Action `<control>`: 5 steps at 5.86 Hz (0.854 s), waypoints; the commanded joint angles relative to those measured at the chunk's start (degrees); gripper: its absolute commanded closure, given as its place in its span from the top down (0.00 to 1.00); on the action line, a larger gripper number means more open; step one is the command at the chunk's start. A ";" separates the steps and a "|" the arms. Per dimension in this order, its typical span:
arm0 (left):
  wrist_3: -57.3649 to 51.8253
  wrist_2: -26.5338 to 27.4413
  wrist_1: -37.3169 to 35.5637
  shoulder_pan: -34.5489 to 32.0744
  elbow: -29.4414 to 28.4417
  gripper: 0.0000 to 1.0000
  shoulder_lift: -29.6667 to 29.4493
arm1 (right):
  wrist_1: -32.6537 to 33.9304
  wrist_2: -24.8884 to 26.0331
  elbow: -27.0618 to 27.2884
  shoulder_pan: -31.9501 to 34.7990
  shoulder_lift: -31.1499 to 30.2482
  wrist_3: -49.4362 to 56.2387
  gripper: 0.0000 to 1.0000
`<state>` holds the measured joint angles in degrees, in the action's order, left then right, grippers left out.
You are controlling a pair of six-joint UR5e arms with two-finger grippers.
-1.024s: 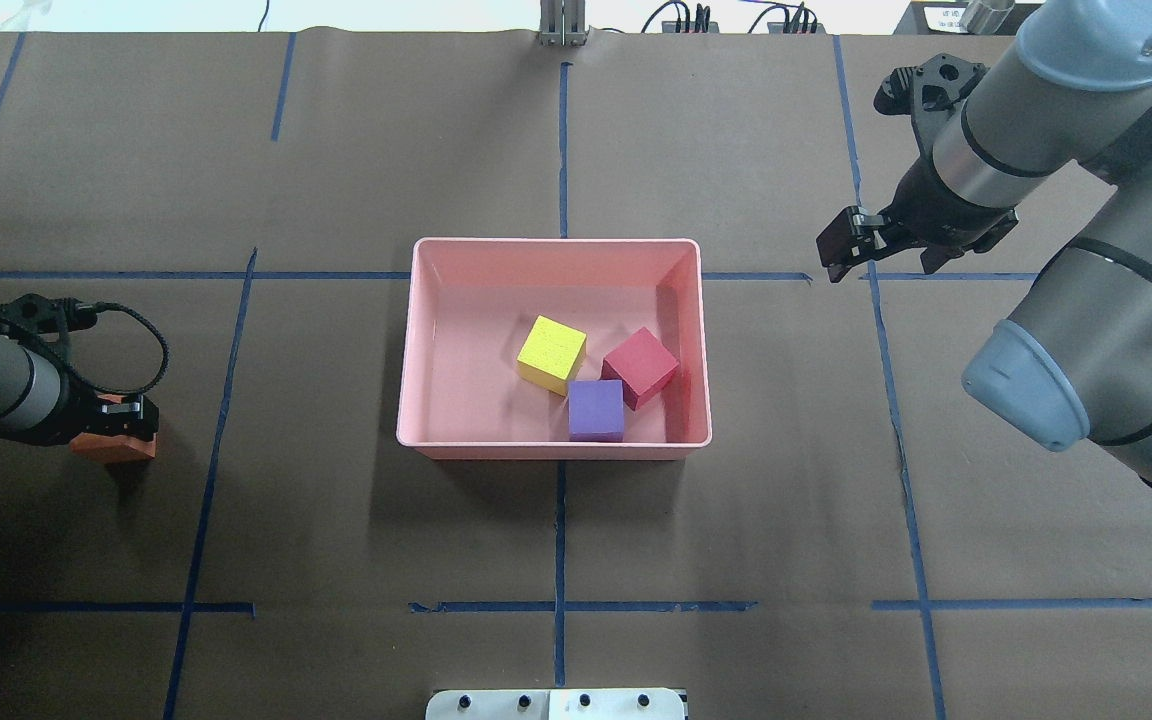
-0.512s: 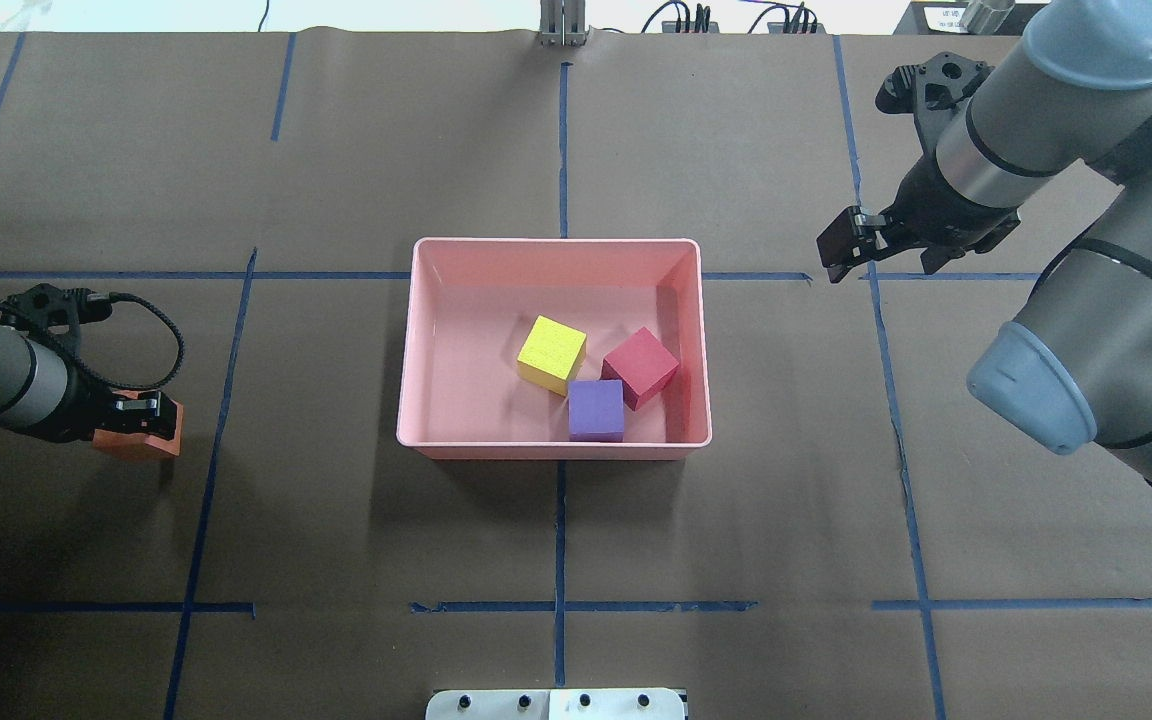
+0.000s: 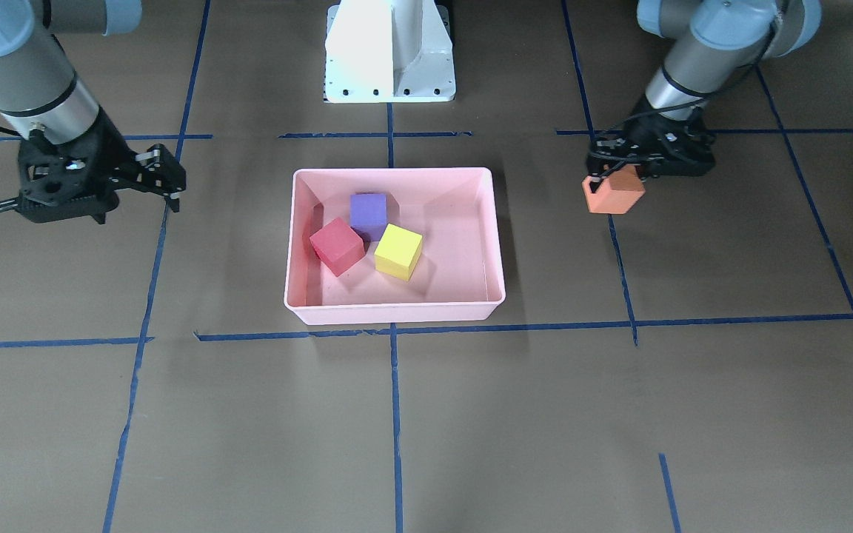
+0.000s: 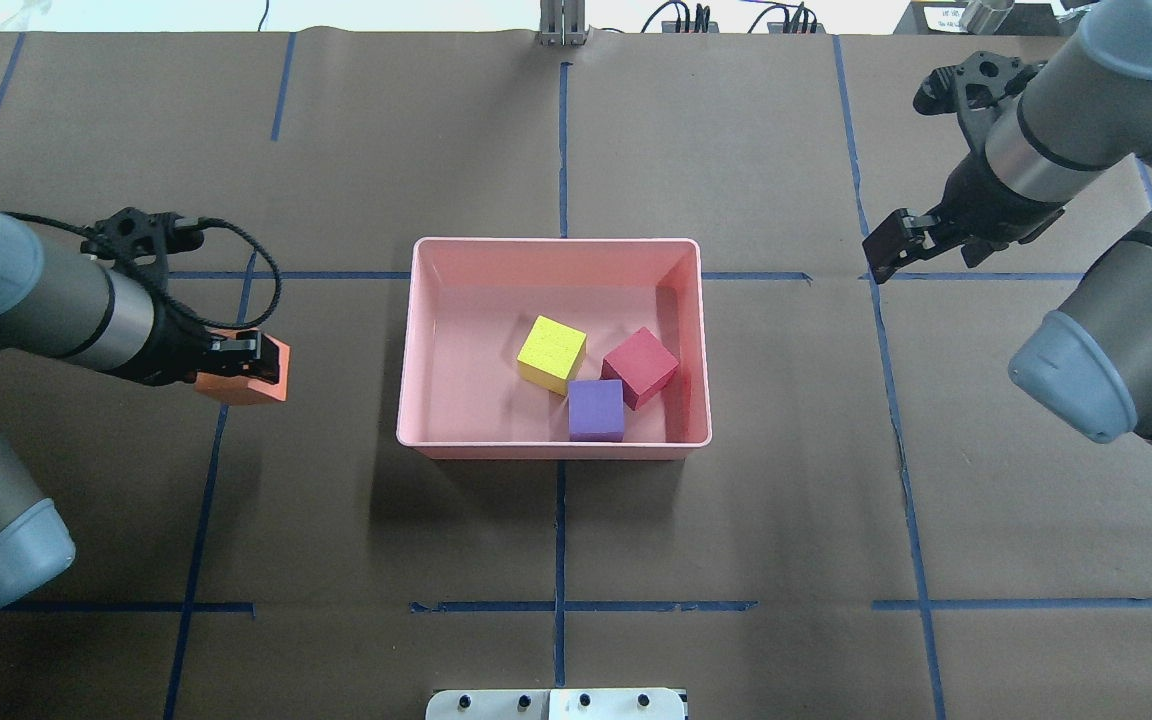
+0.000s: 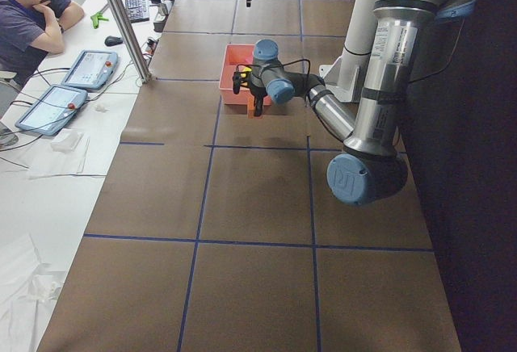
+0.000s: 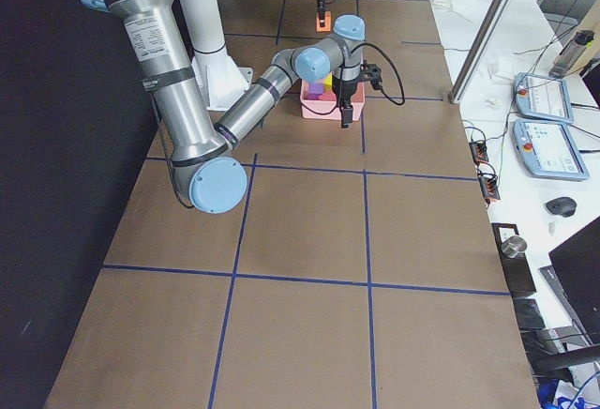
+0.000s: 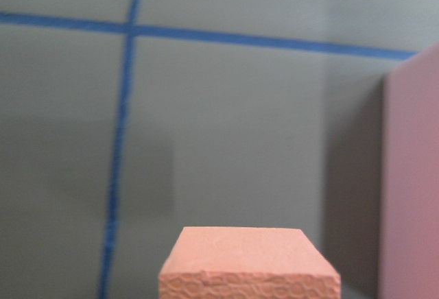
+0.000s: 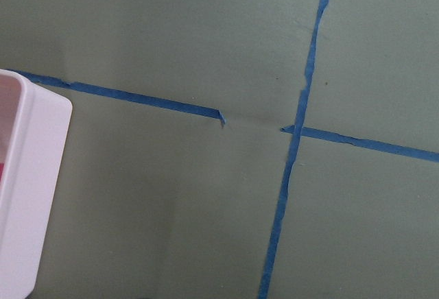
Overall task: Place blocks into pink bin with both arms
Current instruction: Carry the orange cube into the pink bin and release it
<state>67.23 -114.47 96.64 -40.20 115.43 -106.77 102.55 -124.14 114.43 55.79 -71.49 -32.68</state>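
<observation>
The pink bin (image 4: 554, 241) sits mid-table and holds the yellow block (image 4: 552, 350), the red block (image 4: 641, 365) and the purple block (image 4: 596, 408). My left gripper (image 4: 258, 358) is shut on the orange block (image 4: 241, 378) and holds it above the table, left of the bin. In the front view the orange block (image 3: 613, 191) hangs under that gripper (image 3: 623, 174), right of the bin (image 3: 393, 317). The left wrist view shows the orange block (image 7: 250, 261) with the bin's wall (image 7: 411, 175) to its right. My right gripper (image 4: 891, 245) is open and empty, right of the bin.
The white pedestal base (image 3: 389, 52) stands behind the bin on the robot's side. Blue tape lines (image 4: 560, 520) cross the brown table cover. A metal post (image 4: 563, 25) stands at the far edge. An operator (image 5: 32, 13) sits beside the table with tablets (image 5: 89, 68).
My left gripper has carried the orange block up and to the right, toward the bin. My right arm has drawn back to the right, away from the bin.
</observation>
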 commanded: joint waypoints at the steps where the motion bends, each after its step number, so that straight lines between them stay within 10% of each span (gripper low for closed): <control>1: 0.18 0.38 -16.95 2.04 -0.81 0.39 -14.90 | -0.07 -3.64 0.00 5.45 -4.60 9.96 1.00; 2: 2.88 0.91 -17.01 3.62 -4.91 0.44 -19.83 | -0.07 -3.56 -0.08 5.56 -4.88 10.61 1.00; 3: 5.78 6.92 -17.10 6.33 -8.26 0.99 -23.19 | -0.07 -3.56 -0.09 5.56 -4.97 10.62 1.00; 5: 4.93 9.09 -17.10 6.98 -5.85 1.00 -20.86 | -0.07 -3.65 0.00 5.82 -5.32 10.88 1.00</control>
<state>72.38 -106.16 79.54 -33.54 108.51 -128.56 102.48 -127.73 114.36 61.42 -76.59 -21.89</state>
